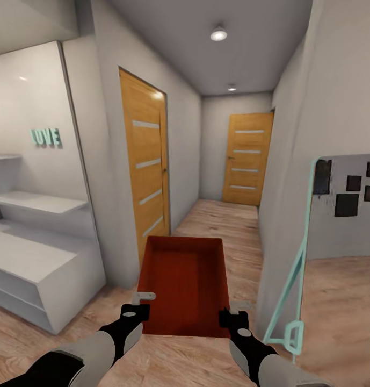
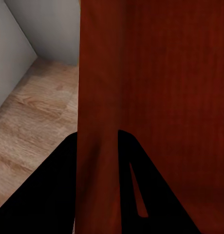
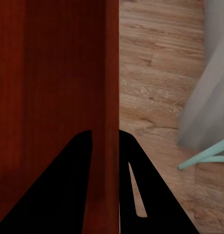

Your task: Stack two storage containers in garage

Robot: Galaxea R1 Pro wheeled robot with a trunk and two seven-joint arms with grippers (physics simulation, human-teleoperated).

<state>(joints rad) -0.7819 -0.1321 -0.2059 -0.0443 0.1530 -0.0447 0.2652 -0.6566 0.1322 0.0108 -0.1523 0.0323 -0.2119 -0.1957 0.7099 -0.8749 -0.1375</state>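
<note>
The red-orange storage container is held above the light wood plank flooring at the near end of a hallway. The left gripper is clamped on its left wall, the right gripper on its right wall (each wall sits between the dark fingers). Two wooden doors stand ahead.

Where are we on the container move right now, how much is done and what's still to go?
Done: one storage container is picked up, the left end effector and right end effector each clamped on a side wall. In hand: carrying it along the wood-floored hallway toward the far door. Left: reach the garage, set it down, then fetch and stack the second container; whether that one has moved can't be told.
</note>
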